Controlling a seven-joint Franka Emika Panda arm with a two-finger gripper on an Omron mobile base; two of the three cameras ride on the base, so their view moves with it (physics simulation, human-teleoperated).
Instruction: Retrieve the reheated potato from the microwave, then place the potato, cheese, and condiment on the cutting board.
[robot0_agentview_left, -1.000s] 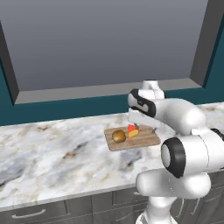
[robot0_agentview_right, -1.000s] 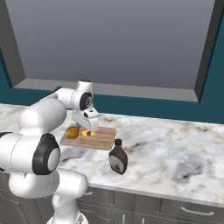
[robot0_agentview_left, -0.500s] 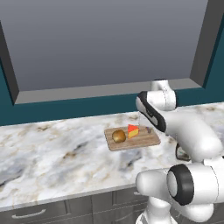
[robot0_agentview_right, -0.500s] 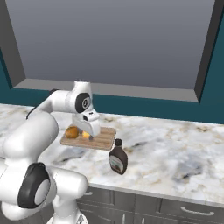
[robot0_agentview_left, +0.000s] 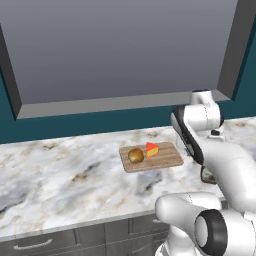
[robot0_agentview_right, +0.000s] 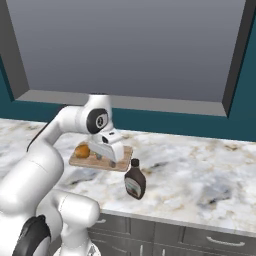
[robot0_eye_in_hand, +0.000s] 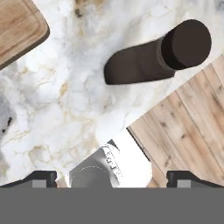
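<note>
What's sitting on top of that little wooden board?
On the cutting board lie the potato and, beside it, the cheese. The brown condiment bottle stands off it, on the counter. In the right base view the arm covers part of the board.

Cutting board (robot0_agentview_right: 90, 161) on marble surface (robot0_agentview_right: 200, 175); potato (robot0_agentview_right: 82, 150) on it; open end effector (robot0_agentview_right: 106, 159) above the counter, off to the board's side; brown condiment bottle (robot0_agentview_right: 135, 181) just beside the board.

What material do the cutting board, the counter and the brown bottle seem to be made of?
Cutting board: light wood, matte, with striped grain lines. Counter: looks like polished marble or similar stone, white with grey and tan veins. Condiment bottle: probably dark brown plastic or glass, smooth; cannot tell which.
</note>
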